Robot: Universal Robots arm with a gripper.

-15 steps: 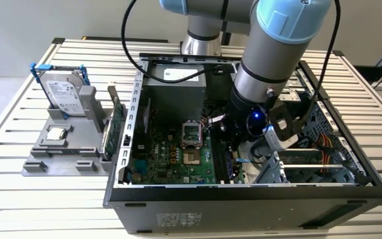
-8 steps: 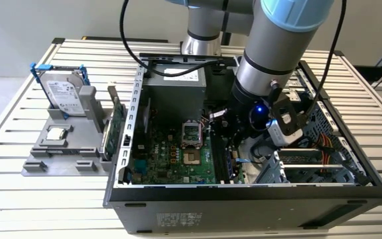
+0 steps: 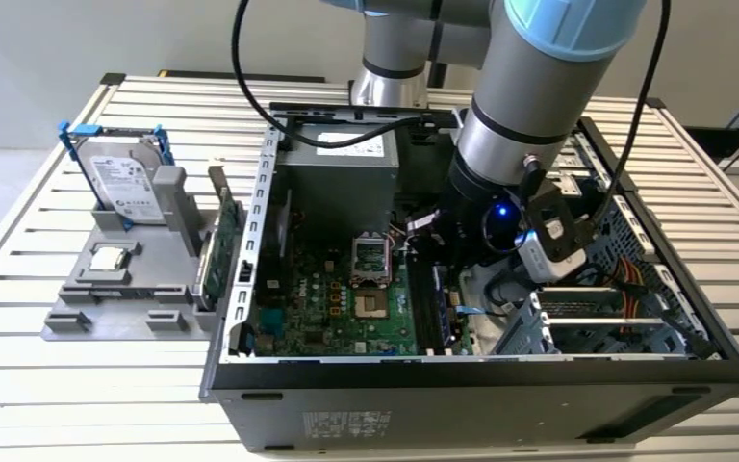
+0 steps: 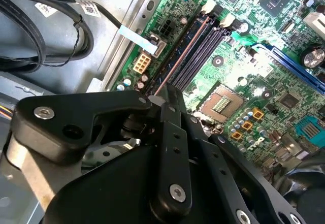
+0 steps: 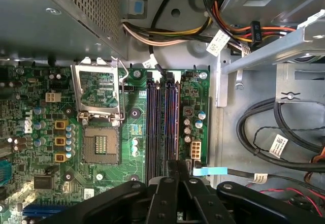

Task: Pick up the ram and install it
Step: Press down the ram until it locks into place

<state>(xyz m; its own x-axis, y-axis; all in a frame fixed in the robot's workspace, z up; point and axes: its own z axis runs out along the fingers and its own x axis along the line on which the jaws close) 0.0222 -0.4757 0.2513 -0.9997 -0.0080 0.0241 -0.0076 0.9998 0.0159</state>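
The gripper [image 3: 437, 252] is down inside the open computer case [image 3: 472, 380], over the motherboard's [image 5: 101, 132] memory slots [image 5: 162, 127]. In both wrist views its fingers [image 5: 177, 176] are closed narrowly on the ram [image 4: 175, 64], a thin stick standing edge-on along 1 slot beside the CPU socket [image 5: 99, 142].
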